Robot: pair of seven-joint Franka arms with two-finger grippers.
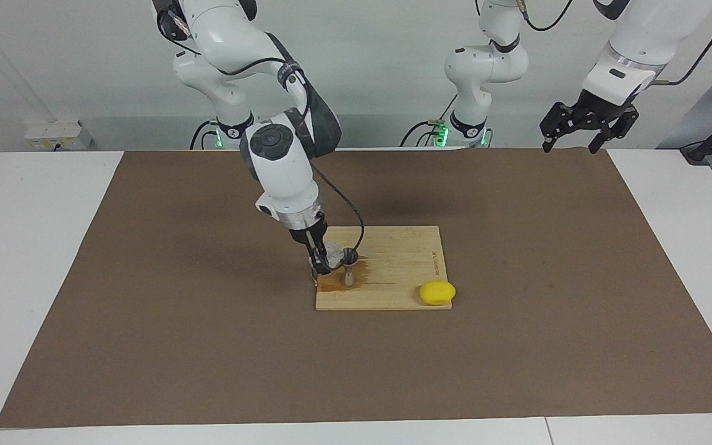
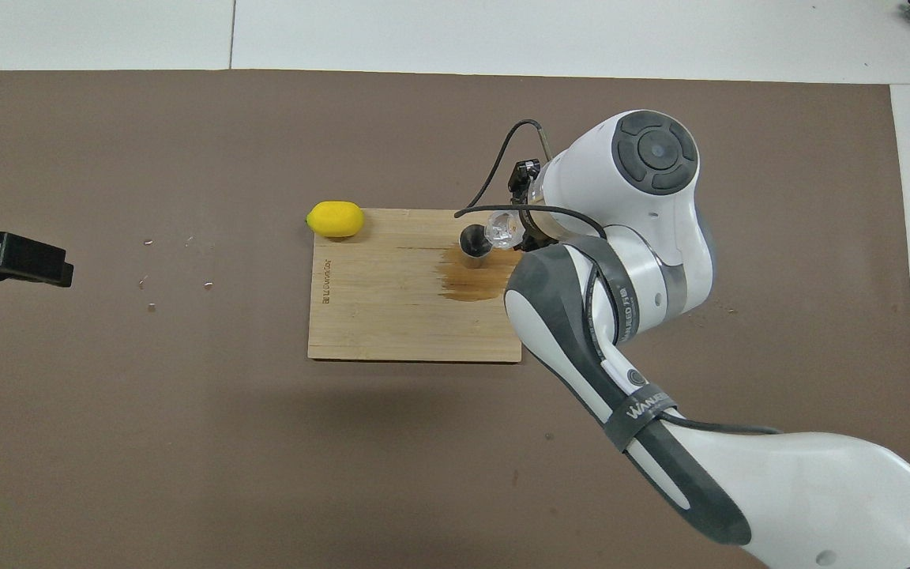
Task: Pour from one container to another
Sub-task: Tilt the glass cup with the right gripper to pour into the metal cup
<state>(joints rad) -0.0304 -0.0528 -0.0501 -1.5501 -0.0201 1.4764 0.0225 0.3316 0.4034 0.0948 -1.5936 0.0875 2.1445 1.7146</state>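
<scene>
The right gripper (image 1: 322, 262) grips the tilted glass tumbler (image 2: 502, 230) at the jigger (image 2: 474, 240); only the facing view shows the left gripper's (image 1: 578, 128) spread fingers.

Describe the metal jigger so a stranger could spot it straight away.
Find the wooden board in the middle of the brown mat. The jigger stands upright on the board's wet stain, toward the right arm's end, beside the glass tilted in the right gripper. It is grey metal and hourglass-shaped, unlike the clear glass or the yellow lemon.
</scene>
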